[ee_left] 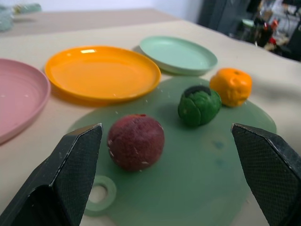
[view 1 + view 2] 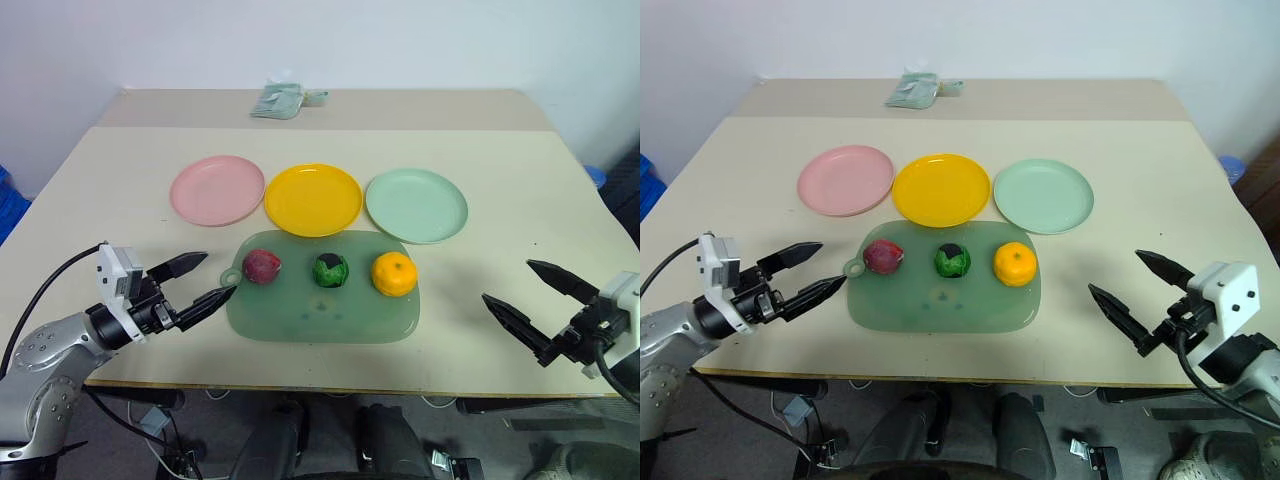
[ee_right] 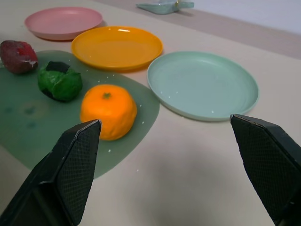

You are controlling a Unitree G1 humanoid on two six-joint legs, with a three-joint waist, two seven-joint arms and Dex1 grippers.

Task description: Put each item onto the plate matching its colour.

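Three small balls sit in a row on a translucent green mat (image 2: 320,310): a dark red-purple one (image 2: 262,266), a dark green one with black patches (image 2: 331,270) and a bright orange one (image 2: 394,274). Behind the mat lie a pink plate (image 2: 216,189), a yellow plate (image 2: 313,199) and a pale mint green plate (image 2: 416,205), all bare. My left gripper (image 2: 205,279) hovers open just left of the red-purple ball. On the right side of the table my right gripper (image 2: 530,293) stands open, well apart from the orange ball. Neither holds anything.
A crumpled pale green packet (image 2: 283,101) lies at the far edge of the table. The table's front edge (image 2: 330,388) runs just below the mat.
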